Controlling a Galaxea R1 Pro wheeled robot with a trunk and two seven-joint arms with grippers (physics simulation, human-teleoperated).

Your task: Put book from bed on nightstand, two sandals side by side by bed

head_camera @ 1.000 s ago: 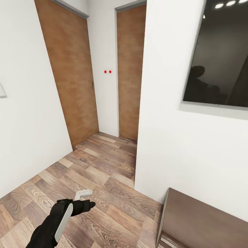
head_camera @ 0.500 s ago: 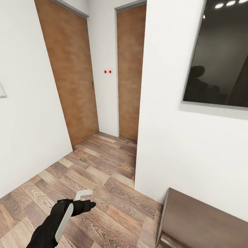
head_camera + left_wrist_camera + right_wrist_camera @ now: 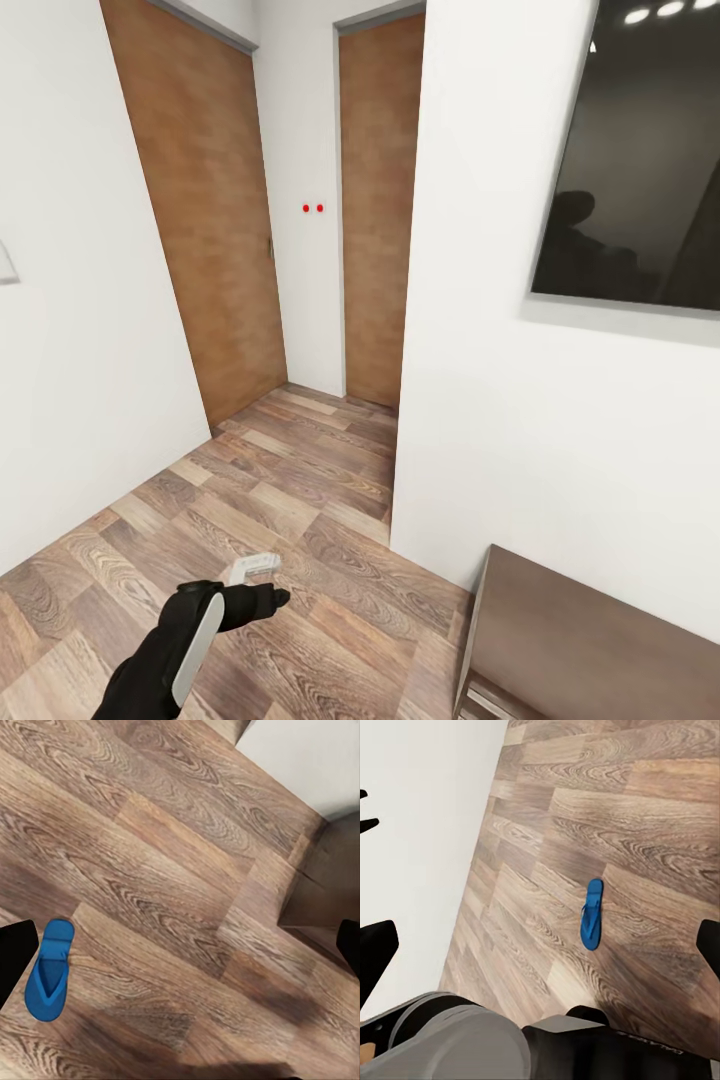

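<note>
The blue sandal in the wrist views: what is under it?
The blue sandal lies flat on the wood-plank floor, straps up. The planks directly beneath its sole are covered, so cannot be seen.

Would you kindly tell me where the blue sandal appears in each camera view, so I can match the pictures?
Head view: no sandal among what is seen there.
Left wrist view: the blue sandal lies flat on the wood-plank floor, near the picture's lower left edge.
Right wrist view: a blue sandal lies on the floor near the picture's middle.
Shared landmark: the floor, seen in all three views.
</note>
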